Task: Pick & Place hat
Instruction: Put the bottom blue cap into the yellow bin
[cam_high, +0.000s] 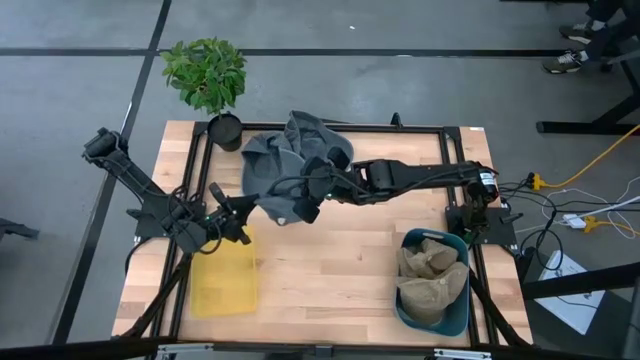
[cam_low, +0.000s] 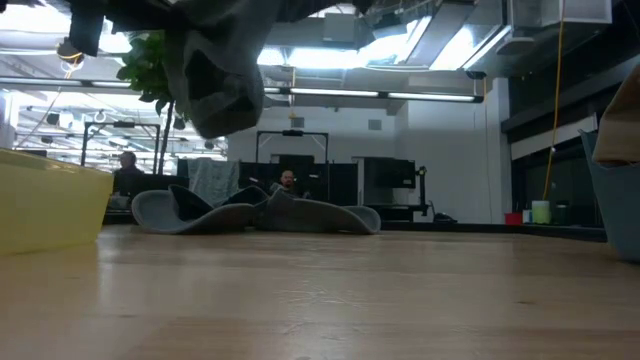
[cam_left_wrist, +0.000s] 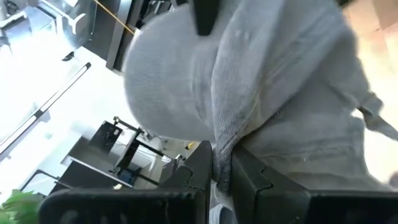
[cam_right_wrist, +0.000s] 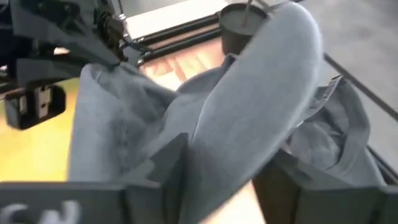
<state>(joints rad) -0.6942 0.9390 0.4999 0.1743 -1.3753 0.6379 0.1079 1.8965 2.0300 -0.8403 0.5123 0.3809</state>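
Right by the lens, your left pincer (cam_left_wrist: 221, 177) is pinching a fold of the gray hat (cam_left_wrist: 261, 93), and your right pincer (cam_high: 308, 205) is letting go of the same hat. The hat hangs in the air above the tabletop (cam_high: 330, 270), near the middle, with more gray hats (cam_high: 300, 140) heaped at 12 o'clock. If both arms pull apart before the right pincer has let go, I think the hat could stretch, rip or slip free. The yellow bin (cam_high: 224, 280) at 8 o'clock looks empty. The blue bin (cam_high: 455, 315) at 4 o'clock holds tan hats (cam_high: 430, 275).
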